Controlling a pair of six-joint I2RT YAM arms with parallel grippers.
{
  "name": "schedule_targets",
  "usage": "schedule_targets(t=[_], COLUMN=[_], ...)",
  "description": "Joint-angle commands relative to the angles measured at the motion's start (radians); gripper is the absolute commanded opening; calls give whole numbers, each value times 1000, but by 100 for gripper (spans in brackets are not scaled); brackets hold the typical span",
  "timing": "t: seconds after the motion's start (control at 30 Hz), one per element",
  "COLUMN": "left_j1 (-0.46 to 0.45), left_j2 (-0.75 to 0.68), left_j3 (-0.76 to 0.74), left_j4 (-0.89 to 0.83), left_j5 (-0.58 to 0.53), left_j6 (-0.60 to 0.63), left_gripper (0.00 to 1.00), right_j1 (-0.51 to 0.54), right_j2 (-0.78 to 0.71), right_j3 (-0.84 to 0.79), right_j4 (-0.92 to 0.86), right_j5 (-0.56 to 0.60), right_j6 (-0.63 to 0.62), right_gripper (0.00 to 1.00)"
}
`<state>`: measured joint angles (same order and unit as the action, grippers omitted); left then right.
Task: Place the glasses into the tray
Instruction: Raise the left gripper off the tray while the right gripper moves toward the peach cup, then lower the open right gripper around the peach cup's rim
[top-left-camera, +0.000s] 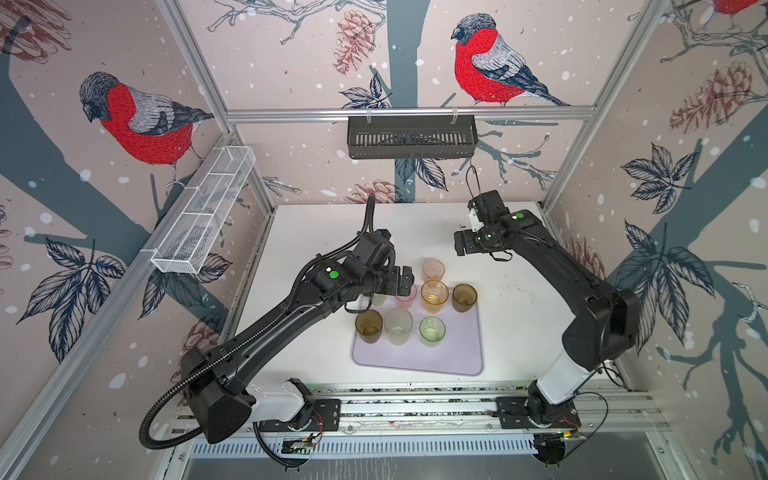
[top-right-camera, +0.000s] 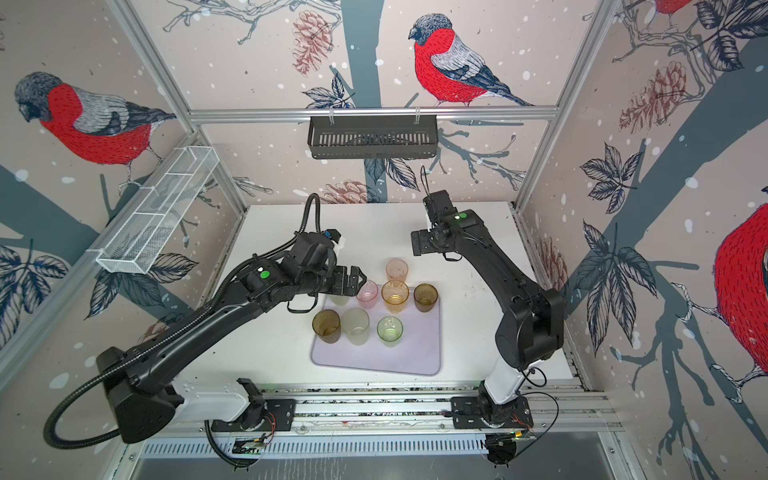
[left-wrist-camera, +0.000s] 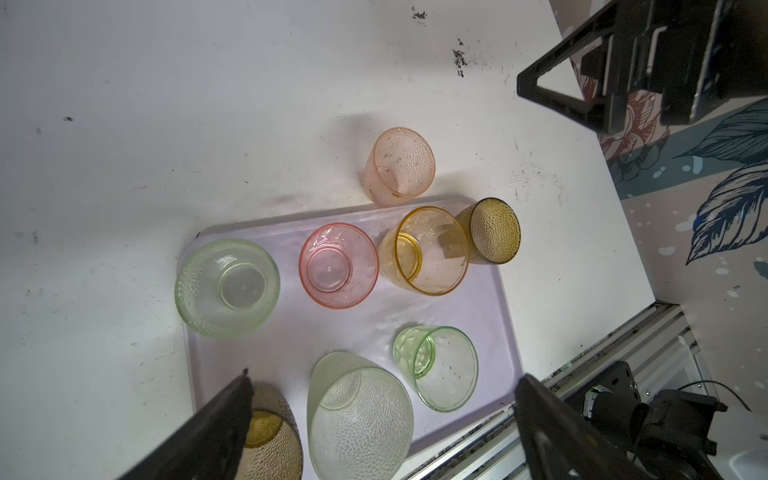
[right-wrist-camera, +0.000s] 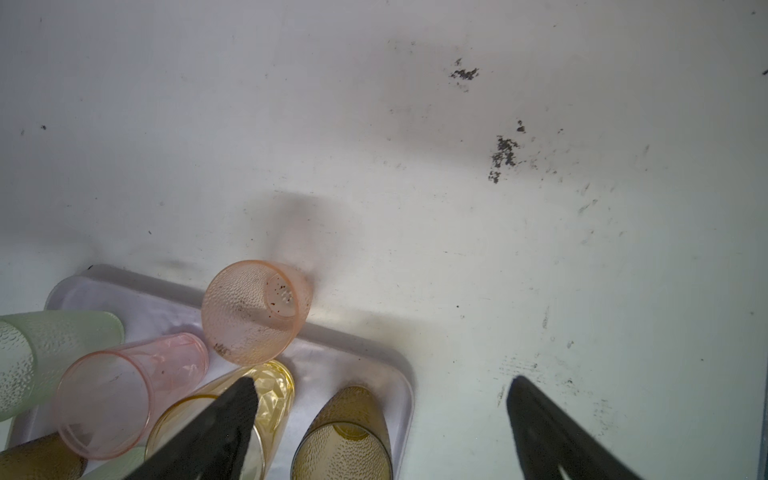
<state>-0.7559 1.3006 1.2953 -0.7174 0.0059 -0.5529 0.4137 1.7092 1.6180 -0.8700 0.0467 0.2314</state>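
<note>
The lilac tray (top-left-camera: 457, 353) lies front-centre on the white table. On it stand several glasses: amber (top-left-camera: 434, 296), brown (top-left-camera: 464, 297), pink (left-wrist-camera: 338, 266), bright green (top-left-camera: 432, 331), frosted (top-left-camera: 398, 326), a second brown one (top-left-camera: 368, 326), and pale green (left-wrist-camera: 226, 286) at the far left corner. A peach glass (top-left-camera: 433, 270) stands on the table just beyond the tray's far edge. My left gripper (top-left-camera: 405, 280) hovers open over the tray's far left, holding nothing. Behind and to the right of the tray, my right gripper (top-left-camera: 459, 245) is raised, open and empty.
A black slotted basket (top-left-camera: 411, 137) hangs on the back rail. A white wire mesh basket (top-left-camera: 203, 212) hangs on the left wall. Bare table (top-left-camera: 324, 232) stretches behind the tray. An aluminium rail (top-left-camera: 415, 407) runs along the front edge.
</note>
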Motion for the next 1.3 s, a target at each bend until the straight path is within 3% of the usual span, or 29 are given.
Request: schedule_targets(t=[0.0, 0.4, 1.1, 1.27], left_j1=[9, 17, 18, 19], left_j2=[-7, 12, 16, 16], left_j3=[-6, -6, 5, 4], left_j4=[56, 70, 65, 67], left_j5=[23, 26, 22, 20], left_j6=[-20, -25, -45, -47], left_gripper=[98, 98, 98, 98], right_j1=[11, 35, 88, 89], right_j2=[29, 137, 248, 254], right_j3=[27, 69, 75, 74], right_j4=[-24, -37, -17, -5], right_j5=[-4, -43, -73, -71], right_j6=[-5, -35, -41, -41], right_gripper=[95, 90, 69, 60])
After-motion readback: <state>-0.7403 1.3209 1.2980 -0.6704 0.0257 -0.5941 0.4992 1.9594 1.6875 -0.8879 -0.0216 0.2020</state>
